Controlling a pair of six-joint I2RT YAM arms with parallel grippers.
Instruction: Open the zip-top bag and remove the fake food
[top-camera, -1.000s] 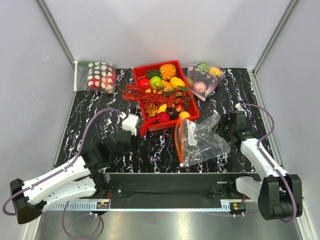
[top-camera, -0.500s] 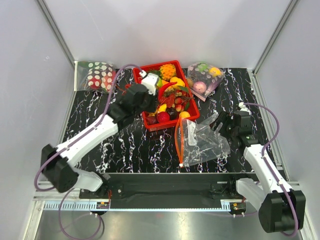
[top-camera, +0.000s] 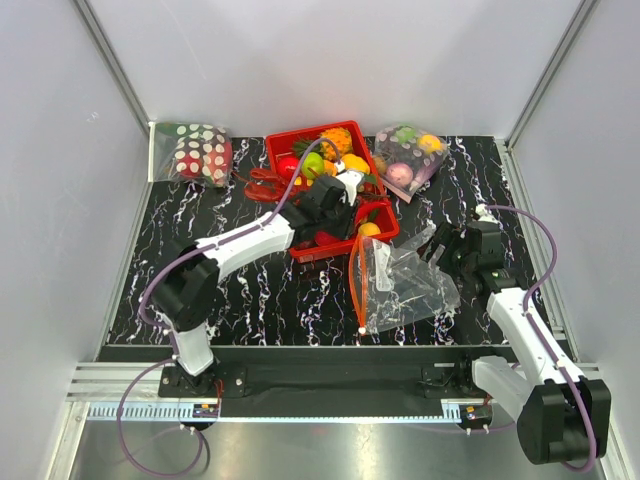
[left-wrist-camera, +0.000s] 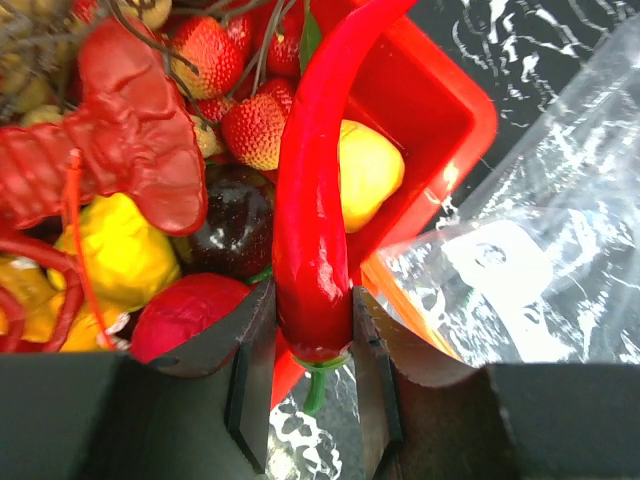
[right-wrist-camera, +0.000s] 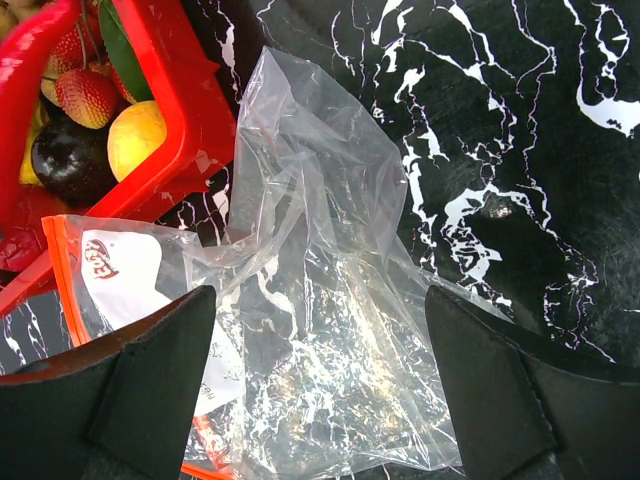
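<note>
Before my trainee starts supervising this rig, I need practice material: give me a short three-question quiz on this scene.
1. True or false: the left gripper is shut on the red chili.
2. Pick one. The right gripper is: A) open, looking down on the zip-top bag; B) shut on the orange zip strip; C) shut on a pastel fruit.
3. Fill in: the lobster lies in the red ____.

Key: 1 true; 2 A; 3 basket.
</note>
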